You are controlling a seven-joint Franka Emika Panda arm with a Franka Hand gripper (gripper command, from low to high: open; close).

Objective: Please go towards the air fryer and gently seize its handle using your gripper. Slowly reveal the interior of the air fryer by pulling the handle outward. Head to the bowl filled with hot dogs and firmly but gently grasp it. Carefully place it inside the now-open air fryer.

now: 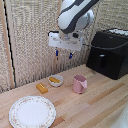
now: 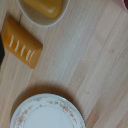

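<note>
above the wooden table (image 1: pixel 100 100), the gripper (image 1: pixel 63 53) is hanging with fingers spread, holding nothing; the bowl (image 1: pixel 56 80) of hot dogs (image 1: pixel 53 79) is sitting below, beside the pink mug (image 1: pixel 79 83).

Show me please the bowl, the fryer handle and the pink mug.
bowl (image 1: pixel 56 80), exterior view, on its white front wall.
handle (image 1: pixel 101 61), exterior view, on the middle of the black bar.
mug (image 1: pixel 79 84), exterior view, on its pink side.

soft even light, faint shadows, both views blurry.
</note>
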